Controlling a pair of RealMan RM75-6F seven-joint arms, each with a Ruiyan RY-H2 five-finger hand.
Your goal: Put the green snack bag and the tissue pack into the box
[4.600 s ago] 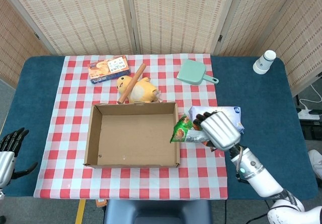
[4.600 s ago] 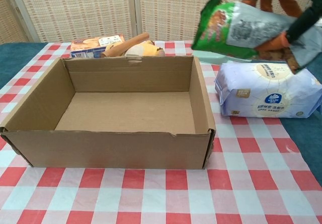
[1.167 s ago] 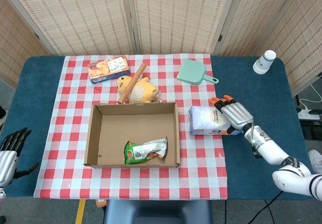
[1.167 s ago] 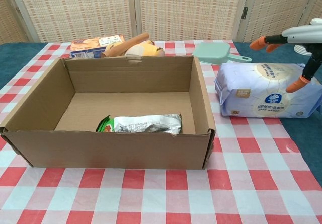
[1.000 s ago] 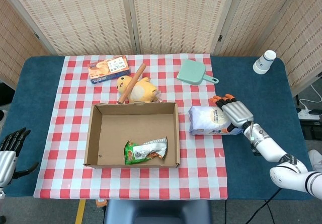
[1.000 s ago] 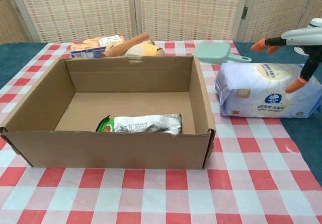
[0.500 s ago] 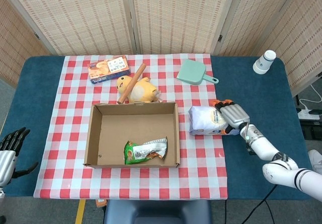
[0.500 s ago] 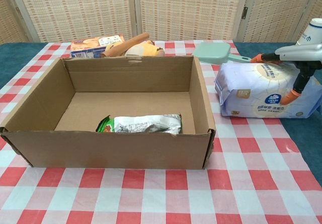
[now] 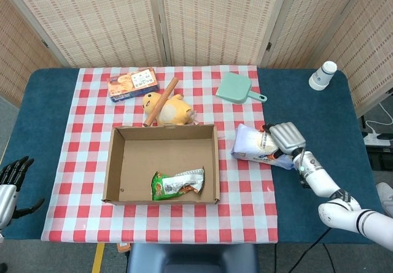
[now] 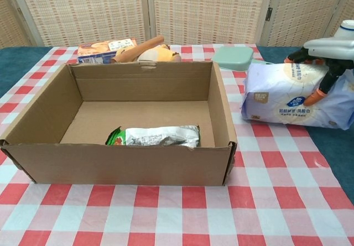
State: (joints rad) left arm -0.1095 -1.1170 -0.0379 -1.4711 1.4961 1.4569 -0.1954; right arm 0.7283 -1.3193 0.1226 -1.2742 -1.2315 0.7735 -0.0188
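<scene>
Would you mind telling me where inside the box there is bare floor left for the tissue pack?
The box has bare floor along its back and left parts, between the back wall and the green snack bag. The front right part is crowded by that bag. The right hand grips the tissue pack outside, right of the box.

The place looked like a staged robot test area in a lab rather than a home. Woven folding screens (image 9: 209,15) closed off the back, a blue-covered table (image 9: 319,181) carried a red checked cloth (image 9: 245,218), yellow floor tape (image 9: 98,257) showed below, and a power strip (image 9: 376,139) lay at the right.
</scene>
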